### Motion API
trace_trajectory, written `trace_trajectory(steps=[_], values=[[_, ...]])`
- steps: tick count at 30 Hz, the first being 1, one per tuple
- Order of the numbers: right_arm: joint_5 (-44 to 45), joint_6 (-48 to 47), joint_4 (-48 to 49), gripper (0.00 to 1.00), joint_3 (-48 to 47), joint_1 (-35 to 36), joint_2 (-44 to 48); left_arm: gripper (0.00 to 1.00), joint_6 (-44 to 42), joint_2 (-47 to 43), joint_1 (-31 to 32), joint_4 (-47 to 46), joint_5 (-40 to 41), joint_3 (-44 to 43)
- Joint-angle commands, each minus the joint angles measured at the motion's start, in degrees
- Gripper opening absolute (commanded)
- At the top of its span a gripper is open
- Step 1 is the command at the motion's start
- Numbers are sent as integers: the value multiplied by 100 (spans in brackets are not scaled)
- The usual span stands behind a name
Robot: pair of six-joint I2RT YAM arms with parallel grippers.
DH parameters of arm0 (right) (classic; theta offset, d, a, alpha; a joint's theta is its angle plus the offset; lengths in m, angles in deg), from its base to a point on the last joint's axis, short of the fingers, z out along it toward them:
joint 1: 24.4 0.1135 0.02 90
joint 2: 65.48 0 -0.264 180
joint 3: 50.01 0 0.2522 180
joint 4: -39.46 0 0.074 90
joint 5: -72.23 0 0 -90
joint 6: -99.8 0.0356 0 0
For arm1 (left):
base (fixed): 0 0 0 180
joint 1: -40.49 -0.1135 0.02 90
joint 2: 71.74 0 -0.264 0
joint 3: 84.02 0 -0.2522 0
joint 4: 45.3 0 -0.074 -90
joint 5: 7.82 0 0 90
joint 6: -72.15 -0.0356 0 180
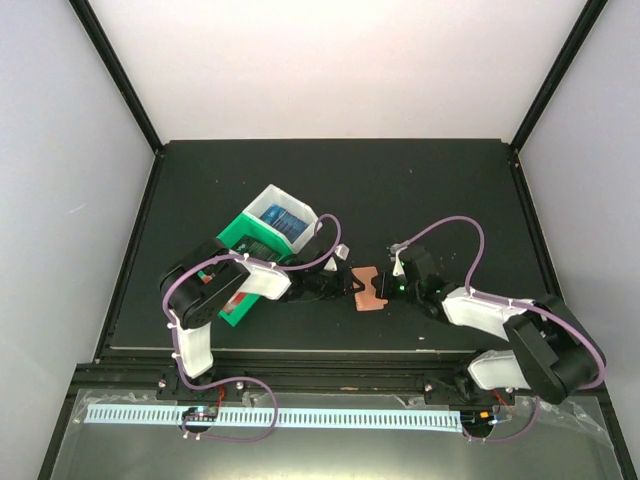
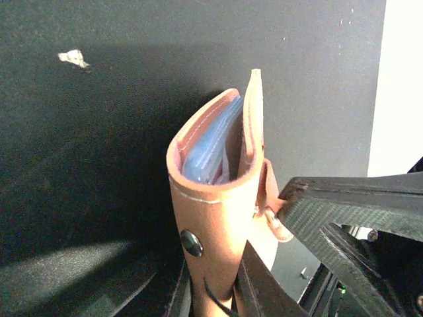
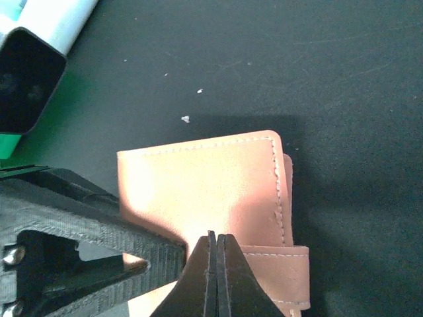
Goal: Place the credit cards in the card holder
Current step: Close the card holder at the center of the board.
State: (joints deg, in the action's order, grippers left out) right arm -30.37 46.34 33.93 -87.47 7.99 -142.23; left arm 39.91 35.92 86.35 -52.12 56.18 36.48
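Note:
The salmon-brown card holder [image 1: 370,290] is held off the dark table between both grippers. In the left wrist view it [image 2: 218,218] stands on edge, slightly open, with pale blue inner pockets [image 2: 206,155] showing. My left gripper [image 2: 215,290] is shut on its folded end by the snap stud. In the right wrist view, my right gripper [image 3: 217,239] is pressed shut at the snap tab [image 3: 284,271], over the holder's outer face [image 3: 205,185]. Blue flat items that look like credit cards [image 1: 285,220] lie in the white bin. No card is in either gripper.
A white bin [image 1: 268,200] and a green bin [image 1: 236,232] stand together behind the left arm, close to its wrist. The right gripper's fingers [image 2: 344,211] sit close beside the holder. Enclosure walls surround the table [image 1: 440,190].

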Motion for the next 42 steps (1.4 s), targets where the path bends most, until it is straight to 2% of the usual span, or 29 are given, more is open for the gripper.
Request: trace_trajectory(steps=[1,14,25,42], values=[[-116,-86,-105,1,35,-2,224,2,-19,265,-104,388,504,157],[-189,-131,156,1,-66,-4,-446,2,7,326,-104,276,368,176],[253,-112,64,1,15,-4,472,2,25,362,-111,274,385,179],[-105,-110,495,1,-36,-4,-460,2,47,382,-113,186,331,212]])
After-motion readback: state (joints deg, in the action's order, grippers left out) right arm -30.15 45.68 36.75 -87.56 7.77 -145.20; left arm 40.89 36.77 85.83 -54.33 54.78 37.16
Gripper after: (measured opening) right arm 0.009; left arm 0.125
